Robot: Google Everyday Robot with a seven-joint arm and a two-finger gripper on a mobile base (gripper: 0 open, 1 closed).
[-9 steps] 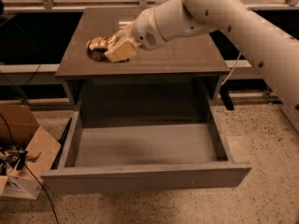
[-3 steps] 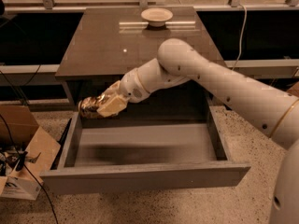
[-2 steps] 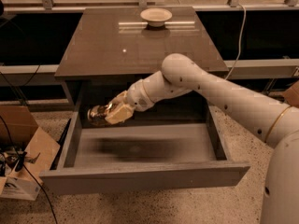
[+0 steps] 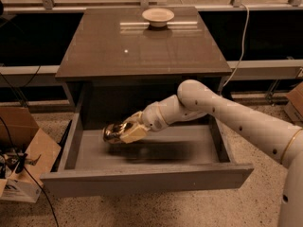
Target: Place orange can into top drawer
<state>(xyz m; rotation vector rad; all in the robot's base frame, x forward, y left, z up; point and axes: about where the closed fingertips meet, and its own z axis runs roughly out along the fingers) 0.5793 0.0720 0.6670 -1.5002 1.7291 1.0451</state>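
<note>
The top drawer (image 4: 142,181) is pulled wide open below the brown tabletop (image 4: 142,46). My gripper (image 4: 122,132) is inside the drawer space, left of centre, a little above the drawer floor. It is opening around the orange can (image 4: 112,132), which lies on its side between the cream fingers (image 4: 134,133), its shiny end pointing left. The white arm reaches in from the right.
A round cream bowl (image 4: 158,16) sits at the back of the tabletop. Cardboard boxes (image 4: 23,160) and cables lie on the floor at the left. Another box edge (image 4: 296,100) is at the right. A rail runs behind the table.
The gripper has carried the can off the tabletop, down past the table's front edge and lower into the open drawer, moving slightly right.
</note>
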